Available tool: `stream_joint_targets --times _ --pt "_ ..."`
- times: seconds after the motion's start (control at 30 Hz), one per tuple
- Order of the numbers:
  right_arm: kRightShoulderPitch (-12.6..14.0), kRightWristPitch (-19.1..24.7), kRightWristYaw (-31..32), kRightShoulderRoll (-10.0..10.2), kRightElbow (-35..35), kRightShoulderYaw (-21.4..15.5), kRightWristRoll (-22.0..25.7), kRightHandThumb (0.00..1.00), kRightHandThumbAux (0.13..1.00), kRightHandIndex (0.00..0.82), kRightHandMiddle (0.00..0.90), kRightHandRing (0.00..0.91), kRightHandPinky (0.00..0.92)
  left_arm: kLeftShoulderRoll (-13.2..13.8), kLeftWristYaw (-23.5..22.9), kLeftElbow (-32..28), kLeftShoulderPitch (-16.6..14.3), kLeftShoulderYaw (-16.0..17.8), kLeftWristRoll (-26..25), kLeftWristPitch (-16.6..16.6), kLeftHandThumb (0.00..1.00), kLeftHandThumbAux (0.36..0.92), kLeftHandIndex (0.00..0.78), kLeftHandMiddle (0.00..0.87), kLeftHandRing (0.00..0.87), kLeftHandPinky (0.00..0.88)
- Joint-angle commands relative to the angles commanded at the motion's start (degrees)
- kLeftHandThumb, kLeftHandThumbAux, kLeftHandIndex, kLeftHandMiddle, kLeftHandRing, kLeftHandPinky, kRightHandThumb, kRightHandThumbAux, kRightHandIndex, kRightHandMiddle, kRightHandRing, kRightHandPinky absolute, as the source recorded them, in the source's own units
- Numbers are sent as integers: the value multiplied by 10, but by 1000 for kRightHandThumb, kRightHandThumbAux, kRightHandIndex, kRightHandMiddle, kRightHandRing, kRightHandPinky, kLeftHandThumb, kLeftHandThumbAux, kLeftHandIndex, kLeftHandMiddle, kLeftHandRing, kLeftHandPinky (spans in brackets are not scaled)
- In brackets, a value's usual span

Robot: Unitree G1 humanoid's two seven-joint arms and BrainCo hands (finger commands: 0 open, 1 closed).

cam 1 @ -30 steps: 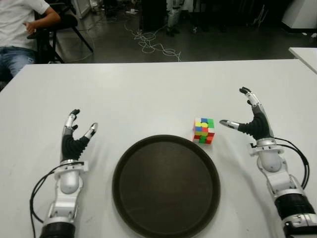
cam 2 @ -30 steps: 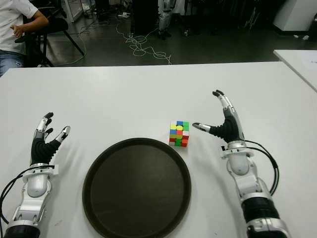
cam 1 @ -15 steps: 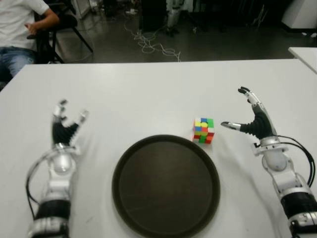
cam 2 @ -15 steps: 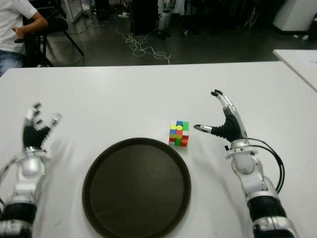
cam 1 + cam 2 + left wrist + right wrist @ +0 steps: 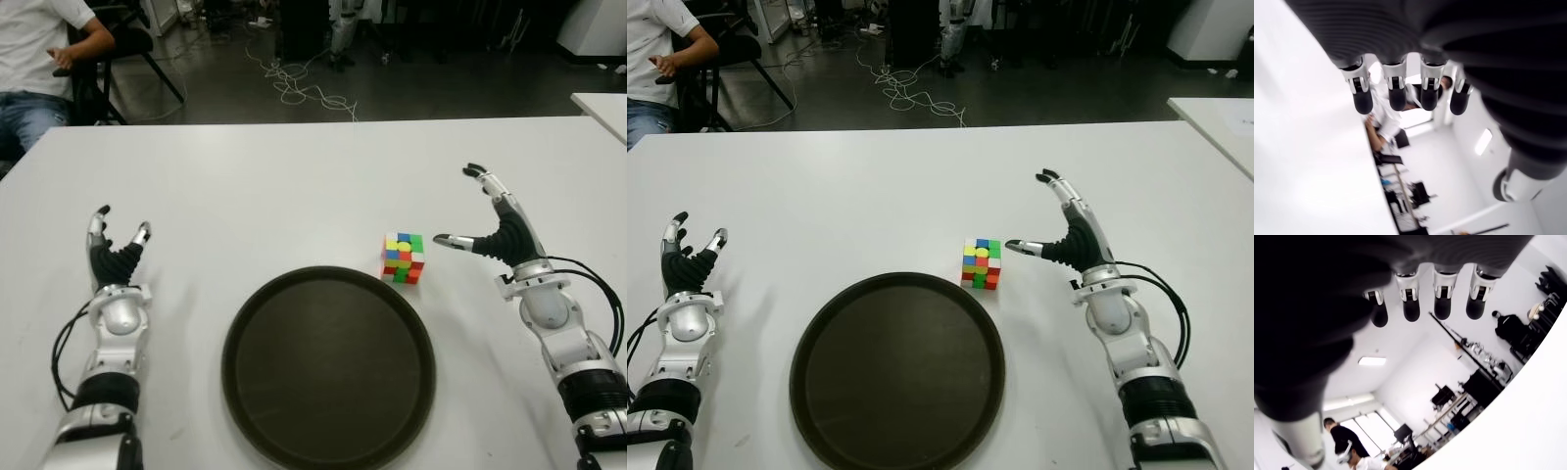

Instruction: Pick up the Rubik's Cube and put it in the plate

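Squarely upright Rubik's Cube beside plate; right hand apparently clear.

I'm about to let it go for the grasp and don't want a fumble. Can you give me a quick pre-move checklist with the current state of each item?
1. Rubik's Cube sits free on the table, just beyond the plate's right rim: ok.
2. Right hand is open beside the cube, thumb pointing at it, a gap between them: ok.
3. Right hand holds nothing, fingers spread in its wrist view: ok.
4. Plate shows nothing in it, ready to receive the cube: ok.
5. Left hand is open at the plate's left, away from the cube's path: ok.
6. The cube's far side is unobstructed for the fingers: ok.
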Motion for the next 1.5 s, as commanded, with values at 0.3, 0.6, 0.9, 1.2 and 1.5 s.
stream_joint_targets --times 0.3,0.6,0.9,1.2,1.5 --pt "-2 8 45 -17 -15 7 8 0 593 14 17 25 73 15 31 61 -39 -5 6 3 0 688 0 0 0 0" --pt "8 80 143 -72 -121 29 -19 0 553 2 18 16 45 20 56 91 -51 -21 19 0 0 717 7 0 0 9" --pt "26 178 238 -99 -248 41 -17 0 529 1 20 14 37 21 55 100 -54 -27 14 -8 0 730 4 3 4 24" --pt "31 230 297 -109 -301 46 -11 0 532 6 24 15 38 24 56 108 -55 -32 15 -16 0 739 1 0 0 13" --pt "24 239 331 -114 -311 52 -4 0 546 20 28 26 42 22 65 110 -57 -37 17 -13 0 742 0 0 0 11"
